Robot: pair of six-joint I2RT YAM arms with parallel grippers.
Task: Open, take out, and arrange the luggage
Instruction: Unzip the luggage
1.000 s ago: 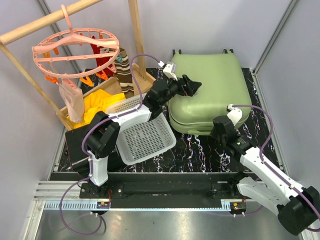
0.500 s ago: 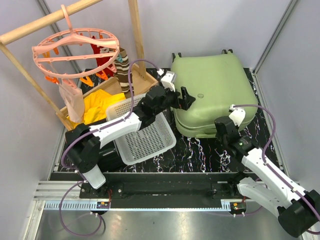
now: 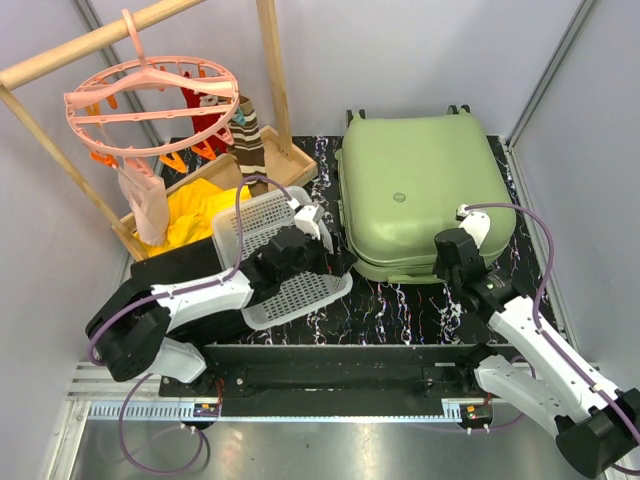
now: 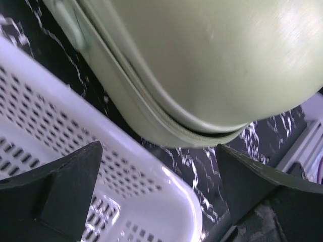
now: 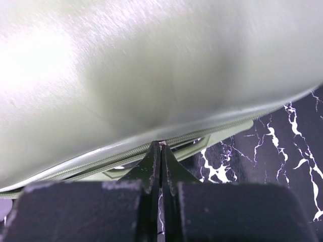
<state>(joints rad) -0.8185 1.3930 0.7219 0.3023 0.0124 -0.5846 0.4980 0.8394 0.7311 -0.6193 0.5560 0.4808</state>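
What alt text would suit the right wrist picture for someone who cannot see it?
The shut right end effector points its tips at the zipper of the green suitcase, which fills most of the view. Black marbled table shows at lower right.

**Luggage: lying flat, lid down**

We find the luggage [image 3: 420,190] [image 4: 217,55] [image 5: 151,65], a light-green hard-shell case with rounded corners, lying flat at the far right of the black marbled table [image 3: 420,305]. Its small dark wheels point to the far edge. A small round badge sits mid-shell. The zip seam runs round the near side, with a thin dark gap at the near-left corner.
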